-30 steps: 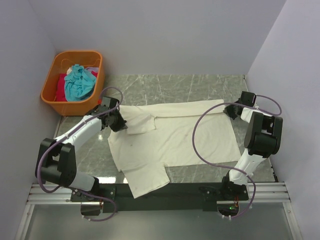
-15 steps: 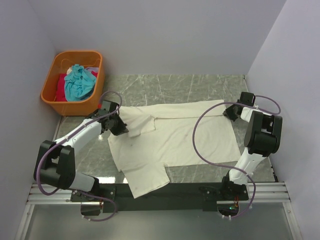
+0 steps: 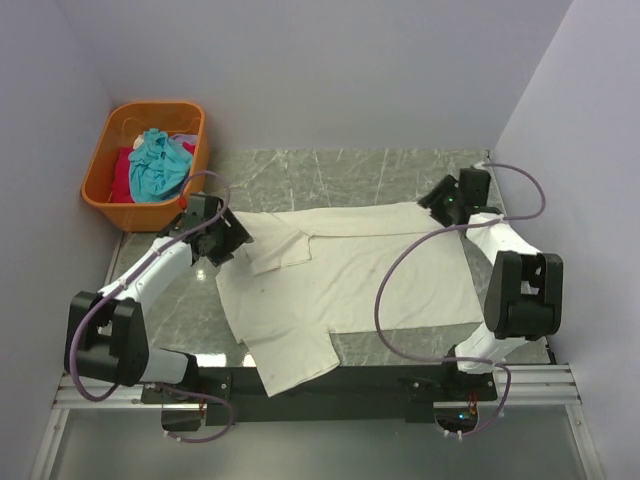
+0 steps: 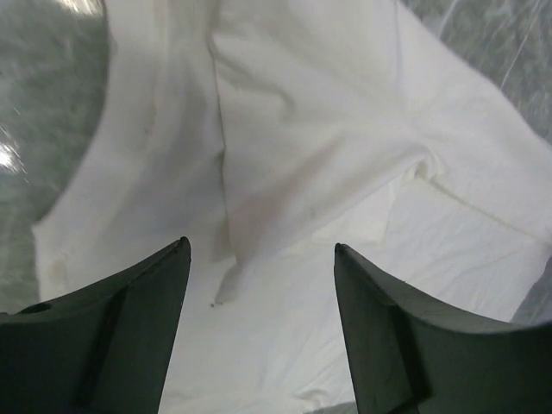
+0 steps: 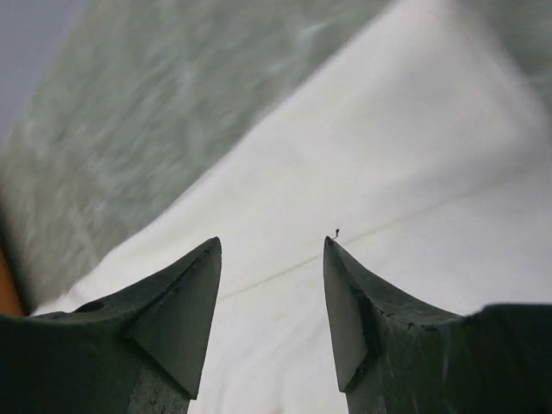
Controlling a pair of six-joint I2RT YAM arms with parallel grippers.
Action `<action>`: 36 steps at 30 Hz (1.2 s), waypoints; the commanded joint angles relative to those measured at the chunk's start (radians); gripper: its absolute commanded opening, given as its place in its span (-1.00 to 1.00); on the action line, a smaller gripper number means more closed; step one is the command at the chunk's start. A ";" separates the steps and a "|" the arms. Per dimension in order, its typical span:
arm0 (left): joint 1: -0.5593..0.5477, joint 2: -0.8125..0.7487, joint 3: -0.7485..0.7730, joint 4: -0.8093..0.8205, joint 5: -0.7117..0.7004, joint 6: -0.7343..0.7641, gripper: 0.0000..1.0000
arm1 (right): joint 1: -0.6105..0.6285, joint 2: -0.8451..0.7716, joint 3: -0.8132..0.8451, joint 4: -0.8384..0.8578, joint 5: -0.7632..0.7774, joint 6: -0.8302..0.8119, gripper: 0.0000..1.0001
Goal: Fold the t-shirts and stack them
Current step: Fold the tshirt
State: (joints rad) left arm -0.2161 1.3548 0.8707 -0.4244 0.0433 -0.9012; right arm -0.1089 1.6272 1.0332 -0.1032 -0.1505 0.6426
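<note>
Over edges of cream t-shirt (image 3: 350, 280), left pincer (image 4: 259, 246) and right pincer (image 5: 272, 241) gape.

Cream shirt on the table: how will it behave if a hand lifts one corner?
Probably floppy: the cream t-shirt lies flat with creases and a folded-over flap, so it should sag. One-corner lift likely drags the rest across the table.

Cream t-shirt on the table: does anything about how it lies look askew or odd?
Yes. The cream t-shirt lies skewed on the table: its near sleeve hangs past the near edge over the black base rail, and its far-left sleeve is flipped onto the body.
</note>
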 commanded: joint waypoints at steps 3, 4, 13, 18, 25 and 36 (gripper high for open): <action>0.043 0.127 0.143 0.093 -0.040 0.126 0.42 | 0.210 -0.026 0.007 0.092 -0.211 -0.034 0.00; 0.046 0.148 0.181 0.099 -0.084 0.137 0.41 | 0.236 0.005 0.017 0.100 -0.233 -0.034 -0.02; 0.070 0.386 0.396 0.118 -0.180 0.251 0.22 | 0.455 0.247 0.132 0.191 -0.380 -0.001 -0.06; 0.075 0.475 0.450 0.113 -0.203 0.274 0.08 | 0.532 0.325 0.186 0.183 -0.416 0.012 -0.07; 0.075 0.537 0.467 0.124 -0.221 0.289 -0.11 | 0.575 0.379 0.200 0.178 -0.423 0.038 -0.08; 0.081 0.570 0.467 0.128 -0.266 0.304 -0.38 | 0.620 0.422 0.226 0.128 -0.432 0.026 -0.09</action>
State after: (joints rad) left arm -0.1421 1.9198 1.2984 -0.3183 -0.1864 -0.6197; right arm 0.4946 2.0296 1.2255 0.0402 -0.5705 0.6750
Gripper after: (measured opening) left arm 0.317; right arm 0.458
